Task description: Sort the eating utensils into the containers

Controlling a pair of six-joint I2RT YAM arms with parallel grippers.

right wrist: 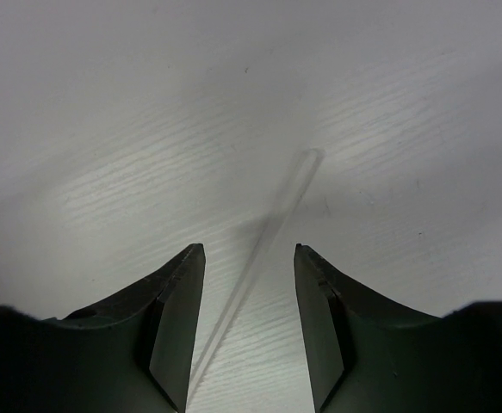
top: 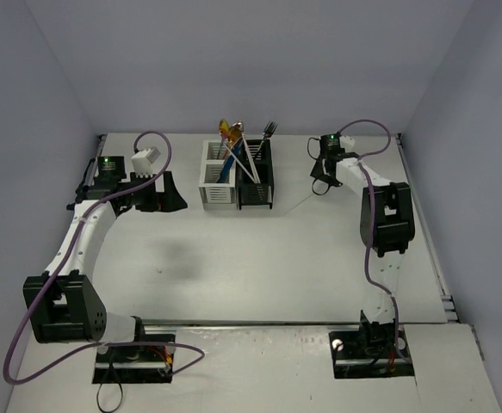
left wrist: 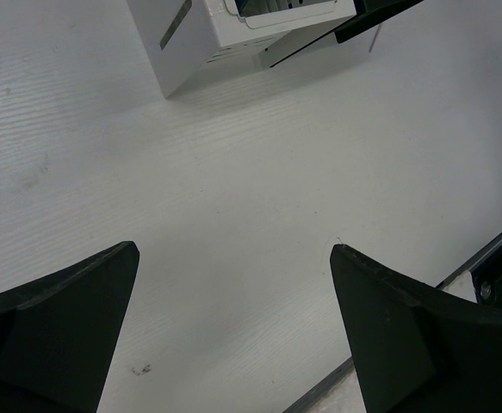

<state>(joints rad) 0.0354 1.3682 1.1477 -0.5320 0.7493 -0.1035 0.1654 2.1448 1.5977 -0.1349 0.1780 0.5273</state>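
Here, a clear stick is laid flat on the table between the parted fingers of the right gripper, its far end slanted rightward. The left gripper is spread wide near the white caddy.

Across its middle and near half the desk is bare, and passage there is unobstructed. The only standing obstacle is the joined white caddy and black caddy at far centre, with utensils leaning out above the rims. Bare lanes separate the white caddy from the left gripper and the black caddy from the right gripper. Walls close off the back and both sides. A clear stick lies flat between the right gripper's spread fingers.
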